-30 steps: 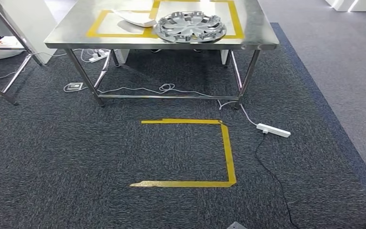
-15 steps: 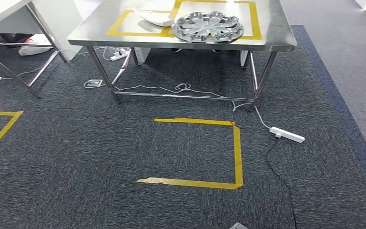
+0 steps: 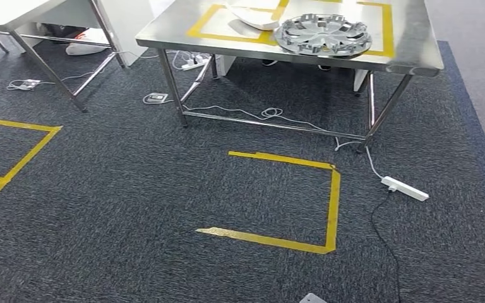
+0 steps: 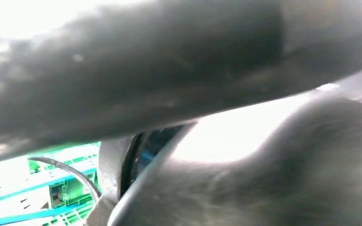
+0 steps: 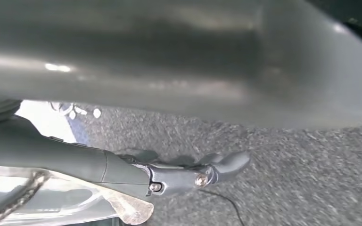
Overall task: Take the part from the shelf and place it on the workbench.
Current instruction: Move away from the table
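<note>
The steel workbench [image 3: 410,38] stands ahead at the upper right of the head view, with yellow tape outlines on its top. On it lie a silver hubcap [image 3: 323,35] and a white curved part [image 3: 252,17]. In the right wrist view my right hand [image 5: 179,176] reaches out over the carpet, its fingers [image 5: 226,162] stretched beneath a broad smooth grey surface [image 5: 179,56]; whether it holds that surface is unclear. The left wrist view is a dark, blurred grey shape [image 4: 146,80] close to the lens, so my left hand's hold cannot be made out.
A yellow tape square [image 3: 331,202] marks the dark carpet in front of the workbench, and another [image 3: 25,151] lies at the left. A white power strip [image 3: 404,188] and cables trail near the bench's right leg. A second table [image 3: 12,16] stands at the far left.
The whole picture has shifted: the camera has turned, so the workbench and floor square now sit further right and more of the left tape marking has come into view. Things on the bench are unmoved.
</note>
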Controlling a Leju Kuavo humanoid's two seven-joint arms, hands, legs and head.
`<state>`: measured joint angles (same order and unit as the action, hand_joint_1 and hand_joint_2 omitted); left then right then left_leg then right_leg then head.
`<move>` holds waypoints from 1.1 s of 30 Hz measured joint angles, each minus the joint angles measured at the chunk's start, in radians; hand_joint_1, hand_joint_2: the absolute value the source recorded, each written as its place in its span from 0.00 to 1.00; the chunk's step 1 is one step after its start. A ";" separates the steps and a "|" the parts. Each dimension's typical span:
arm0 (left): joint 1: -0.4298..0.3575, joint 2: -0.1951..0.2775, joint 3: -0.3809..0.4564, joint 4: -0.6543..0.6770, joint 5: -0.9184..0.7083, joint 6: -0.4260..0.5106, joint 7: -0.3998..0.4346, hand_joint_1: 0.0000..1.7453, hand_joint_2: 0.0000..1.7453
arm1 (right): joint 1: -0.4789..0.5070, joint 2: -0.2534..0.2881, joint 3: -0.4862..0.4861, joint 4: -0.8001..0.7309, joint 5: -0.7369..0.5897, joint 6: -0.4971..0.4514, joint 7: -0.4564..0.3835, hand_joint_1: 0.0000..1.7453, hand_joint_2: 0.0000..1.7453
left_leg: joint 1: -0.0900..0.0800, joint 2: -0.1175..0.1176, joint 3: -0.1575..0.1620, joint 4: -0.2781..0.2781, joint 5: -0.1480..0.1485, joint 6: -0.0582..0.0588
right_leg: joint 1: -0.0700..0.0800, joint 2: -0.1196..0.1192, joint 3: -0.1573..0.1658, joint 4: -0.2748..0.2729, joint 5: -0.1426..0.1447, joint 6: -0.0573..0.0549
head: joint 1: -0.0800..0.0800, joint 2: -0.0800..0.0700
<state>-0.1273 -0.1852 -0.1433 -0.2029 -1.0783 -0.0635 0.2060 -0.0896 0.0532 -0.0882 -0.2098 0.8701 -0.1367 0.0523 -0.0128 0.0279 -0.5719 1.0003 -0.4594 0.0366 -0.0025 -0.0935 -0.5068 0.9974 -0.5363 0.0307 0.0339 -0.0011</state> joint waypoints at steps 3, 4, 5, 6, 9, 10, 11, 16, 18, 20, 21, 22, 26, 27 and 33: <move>-0.003 -0.003 0.000 0.000 -0.001 -0.003 0.000 0.00 0.00 | 0.001 0.000 0.004 -0.001 0.006 0.000 0.000 0.00 0.00 | 0.005 -0.029 -0.004 -0.007 0.010 0.013 | -0.003 0.077 -0.072 0.152 -0.085 0.012 | 0.004 0.000; -0.004 -0.004 0.000 0.000 -0.001 -0.004 0.000 0.00 0.00 | 0.003 0.000 0.005 -0.001 0.008 0.000 0.001 0.00 0.00 | 0.005 -0.041 -0.007 -0.007 0.012 0.015 | -0.004 0.086 -0.108 0.226 -0.114 0.013 | 0.004 0.000; -0.003 -0.005 0.000 0.000 -0.001 -0.005 0.000 0.00 0.00 | 0.005 0.000 0.007 -0.001 0.009 0.000 0.001 0.00 0.00 | 0.004 -0.053 -0.008 -0.007 0.013 0.016 | -0.004 0.090 -0.135 0.278 -0.127 0.014 | 0.004 0.000; -0.002 -0.005 0.000 0.000 -0.001 -0.005 0.000 0.00 0.00 | 0.007 0.000 0.009 -0.001 0.010 0.000 0.002 0.00 0.00 | 0.003 -0.066 -0.009 -0.006 0.015 0.015 | -0.004 0.091 -0.146 0.294 -0.118 0.014 | 0.004 0.000; -0.001 -0.006 0.000 0.000 -0.004 -0.006 -0.001 0.00 0.00 | 0.006 -0.001 0.016 -0.001 0.018 -0.002 0.003 0.00 0.00 | 0.003 -0.108 -0.009 -0.004 0.019 0.010 | -0.007 0.130 -0.074 0.126 -0.013 0.009 | 0.004 0.000; -0.002 -0.007 0.000 0.000 -0.006 -0.006 -0.001 0.00 0.00 | 0.006 -0.002 0.018 -0.001 0.021 -0.003 0.004 0.00 0.00 | 0.002 -0.120 -0.012 0.000 0.020 0.006 | -0.010 0.156 -0.045 0.059 0.011 0.006 | 0.003 0.000; -0.004 -0.007 0.000 0.000 -0.008 -0.006 -0.001 0.00 0.00 | 0.005 -0.002 0.020 -0.001 0.024 -0.004 0.005 0.00 0.00 | 0.002 -0.131 -0.016 0.003 0.021 0.002 | -0.012 0.179 -0.026 0.016 0.022 0.003 | 0.003 0.000; -0.001 -0.006 0.000 0.000 -0.009 -0.006 -0.001 0.00 0.00 | 0.003 -0.002 0.030 -0.003 0.026 0.000 0.004 0.00 0.00 | 0.003 -0.136 -0.046 0.035 0.007 -0.028 | -0.016 0.138 -0.004 -0.012 0.029 -0.026 | -0.002 0.000; -0.002 -0.005 0.000 0.000 -0.009 -0.006 -0.001 0.00 0.00 | 0.005 -0.003 0.031 -0.003 0.026 0.001 0.003 0.00 0.00 | 0.003 -0.073 -0.092 0.142 -0.057 -0.039 | -0.017 0.106 -0.002 -0.015 0.030 -0.032 | -0.010 0.000; -0.004 -0.004 0.000 0.000 -0.009 -0.006 -0.002 0.00 0.00 | 0.009 -0.003 0.032 -0.002 0.026 0.003 0.002 0.00 0.00 | 0.011 -0.044 -0.144 0.267 -0.112 -0.050 | -0.015 0.070 -0.002 -0.015 0.027 -0.033 | -0.013 0.000; -0.004 -0.004 0.000 0.000 -0.009 -0.006 -0.002 0.00 0.00 | 0.009 -0.003 0.032 -0.002 0.026 0.003 0.002 0.00 0.00 | 0.015 -0.038 -0.152 0.292 -0.116 -0.053 | -0.015 0.053 -0.002 -0.015 0.026 -0.033 | -0.013 0.000; -0.004 -0.003 0.000 0.000 -0.009 -0.006 -0.002 0.00 0.00 | 0.009 -0.003 0.033 -0.002 0.026 0.004 0.002 0.00 0.00 | 0.018 -0.034 -0.139 0.275 -0.099 -0.055 | -0.015 0.039 -0.001 -0.014 0.024 -0.031 | -0.014 0.000; -0.004 -0.003 0.000 0.000 -0.009 -0.006 -0.003 0.00 0.00 | 0.005 -0.003 0.038 -0.003 0.026 0.004 0.002 0.00 0.00 | 0.012 0.039 -0.009 0.034 -0.008 -0.042 | -0.010 -0.005 0.011 -0.013 0.013 -0.015 | -0.014 0.000; -0.004 -0.003 0.000 0.000 -0.009 -0.006 -0.003 0.00 0.00 | 0.004 -0.003 0.039 -0.003 0.026 0.004 0.002 0.00 0.00 | 0.008 0.051 0.000 0.012 -0.008 -0.035 | -0.007 -0.014 0.013 -0.013 0.010 -0.009 | -0.013 0.000; -0.003 -0.005 0.000 0.000 -0.011 -0.004 -0.003 0.00 0.00 | 0.003 -0.002 0.040 -0.005 0.026 0.010 0.003 0.00 0.00 | 0.010 -0.013 -0.001 -0.001 -0.003 0.004 | -0.013 0.063 -0.039 0.108 -0.073 0.020 | -0.005 0.000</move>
<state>-0.1300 -0.1905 -0.1438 -0.2029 -1.0896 -0.0680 0.2033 -0.0869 0.0507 -0.0481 -0.2144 0.8964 -0.1263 0.0549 -0.0032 0.0151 -0.5728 0.9989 -0.4622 0.0402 -0.0155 -0.0306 -0.5459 1.1057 -0.6092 0.0504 0.0286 -0.0011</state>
